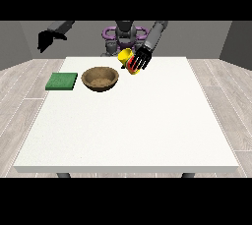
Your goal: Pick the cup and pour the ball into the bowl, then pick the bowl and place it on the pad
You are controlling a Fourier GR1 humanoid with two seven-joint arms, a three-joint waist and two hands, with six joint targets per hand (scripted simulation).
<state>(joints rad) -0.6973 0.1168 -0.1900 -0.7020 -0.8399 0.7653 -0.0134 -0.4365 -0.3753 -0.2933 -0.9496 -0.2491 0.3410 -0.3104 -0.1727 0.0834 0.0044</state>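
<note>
The hand at the view's right [141,60] grips the tilted cup [128,61], raised just right of the bowl [100,78], apparently for pouring; the other hand [47,40] hangs curled, empty, above the pad [62,81].

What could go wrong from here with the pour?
1. The cup is held tilted by the hand at the view's right, to the right of the bowl rather than over it; the ball, not visible here, might land on the table.
2. The fingers wrap the cup's side only; tilting further might let it slip.
3. The bowl sits close to the pad; a bump could nudge it.
</note>
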